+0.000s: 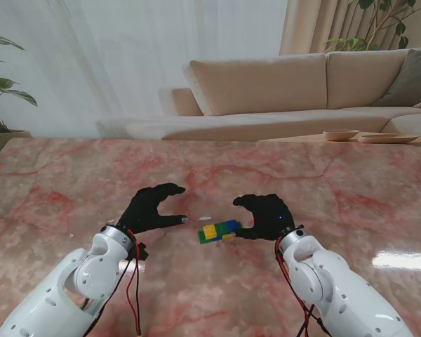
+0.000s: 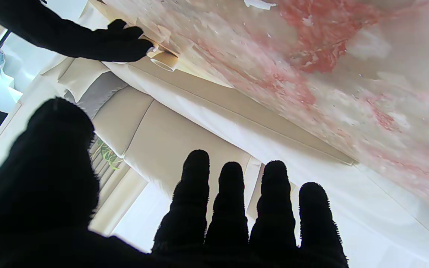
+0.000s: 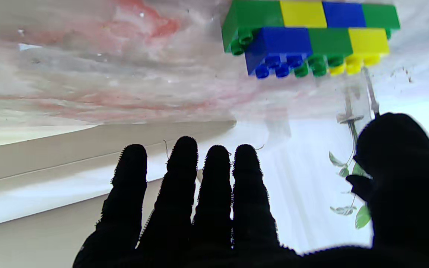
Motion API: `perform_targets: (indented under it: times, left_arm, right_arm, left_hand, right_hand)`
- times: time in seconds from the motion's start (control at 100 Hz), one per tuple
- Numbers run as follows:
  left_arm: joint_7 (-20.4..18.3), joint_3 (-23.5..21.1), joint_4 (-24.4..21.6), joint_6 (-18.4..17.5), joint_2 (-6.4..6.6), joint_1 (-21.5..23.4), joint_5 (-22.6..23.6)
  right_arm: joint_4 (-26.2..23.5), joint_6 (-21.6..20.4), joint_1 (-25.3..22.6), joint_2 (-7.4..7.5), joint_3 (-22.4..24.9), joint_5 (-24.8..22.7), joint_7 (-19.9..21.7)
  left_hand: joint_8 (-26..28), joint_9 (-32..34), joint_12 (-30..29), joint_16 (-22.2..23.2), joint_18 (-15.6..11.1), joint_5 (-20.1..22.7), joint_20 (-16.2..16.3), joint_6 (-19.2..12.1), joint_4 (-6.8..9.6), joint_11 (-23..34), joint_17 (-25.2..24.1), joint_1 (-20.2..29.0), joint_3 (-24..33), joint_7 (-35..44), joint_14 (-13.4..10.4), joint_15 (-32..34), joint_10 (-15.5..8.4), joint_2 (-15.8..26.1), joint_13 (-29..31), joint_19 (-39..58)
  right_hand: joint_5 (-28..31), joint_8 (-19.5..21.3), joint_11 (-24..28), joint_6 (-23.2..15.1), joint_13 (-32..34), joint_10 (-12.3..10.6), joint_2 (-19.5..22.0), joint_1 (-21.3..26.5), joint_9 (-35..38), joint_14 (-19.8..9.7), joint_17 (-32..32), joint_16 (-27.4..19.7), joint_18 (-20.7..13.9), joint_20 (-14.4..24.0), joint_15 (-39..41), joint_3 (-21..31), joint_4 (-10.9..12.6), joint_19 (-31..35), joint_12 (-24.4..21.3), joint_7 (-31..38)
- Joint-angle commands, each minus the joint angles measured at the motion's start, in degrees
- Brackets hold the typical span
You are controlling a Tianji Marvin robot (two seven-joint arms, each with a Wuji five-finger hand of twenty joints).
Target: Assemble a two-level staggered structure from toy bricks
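Note:
A small brick structure (image 1: 219, 230) of green, yellow and blue toy bricks rests on the pink marble table (image 1: 70, 189) between my two hands. In the right wrist view the brick structure (image 3: 311, 37) shows two levels, the studded level offset along the other. My right hand (image 1: 266, 214), in a black glove, hovers just to the right of it with fingers spread and nothing held. My left hand (image 1: 151, 208) is open to the left, thumb pointing toward the bricks, a gap between them. The left wrist view shows both my hands, bare table and the sofa beyond.
A beige sofa (image 1: 281, 91) stands beyond the table's far edge. Two shallow dishes (image 1: 368, 135) sit on a low surface at the far right. A potted plant (image 1: 0, 98) is at the far left.

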Motion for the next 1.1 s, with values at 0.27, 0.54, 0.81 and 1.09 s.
perform_targets:
  times: [0.27, 0.54, 0.81, 1.09]
  left_arm:
    - [-0.5, -3.0, -3.5, -1.6, 0.53, 4.9, -1.0]
    - [-1.7, -5.9, -5.6, -4.3, 0.66, 8.8, -3.4]
    - [-2.0, -7.4, -5.8, -6.9, 0.50, 11.4, -6.7]
    - [-2.3, -7.9, -7.3, -6.3, 0.45, 12.3, -7.6]
  right_arm:
    - [-8.0, -3.6, -8.9, -0.67, 7.6, 5.2, -0.3]
    - [-7.8, -9.1, -10.8, -1.37, 11.2, 10.5, -1.5]
    - [-6.8, -15.2, -11.6, -2.17, 13.1, 18.8, -0.7]
    - [-7.5, -16.8, -12.6, -2.74, 13.3, 21.0, -2.2]
  left_hand:
    - [-3.4, -4.6, -1.2, -2.9, -4.7, -1.9, -3.2, 2.7, 1.66, -1.3, 0.3, 0.4, -4.9, -5.8, -2.8, -2.0, 0.4, 2.0, -4.5, 3.2]
    - [-4.9, -6.7, -1.8, -4.8, -5.7, -2.7, -5.4, 3.9, 2.89, -2.2, 0.3, 2.1, -14.6, -8.3, -3.5, -2.5, 0.9, 6.1, -6.9, 0.8]
    - [-5.3, -7.5, -2.4, -5.9, -6.4, -3.2, -6.5, 4.2, 5.12, -3.2, 0.4, 1.3, -23.5, -9.1, -4.1, -3.2, 0.9, 14.2, -8.1, -1.7]
    - [-5.1, -7.4, -2.6, -6.1, -6.5, -3.3, -7.3, 4.0, 6.36, -3.5, 0.7, -0.2, -23.4, -8.7, -4.4, -3.5, 0.5, 15.7, -8.2, -3.2]
  right_hand:
    - [-4.2, -2.6, -8.3, 1.2, 1.3, 1.5, 4.8, -11.1, 1.8, 1.6, 0.4, -7.3, -0.9, -9.8, -11.0, 2.4, 3.2, -8.1, -9.0, -5.5]
    - [-5.5, -6.3, -11.8, 6.7, -2.1, 7.0, 9.1, -16.9, -0.5, 3.8, 1.7, -15.0, -4.3, -20.0, -15.3, 2.5, 3.8, -11.8, -17.7, -9.5]
    - [-6.5, -7.6, -13.2, 8.6, -3.9, 8.7, 14.2, -20.9, -1.5, 4.6, 0.8, -16.1, -4.3, -21.9, -15.6, 0.8, 3.6, -12.1, -18.9, -9.9]
    - [-6.2, -8.0, -13.6, 7.9, -4.2, 8.6, 14.2, -20.0, -1.2, 4.6, 0.4, -16.5, -4.2, -22.8, -15.3, 0.5, 3.4, -11.9, -19.2, -8.8]
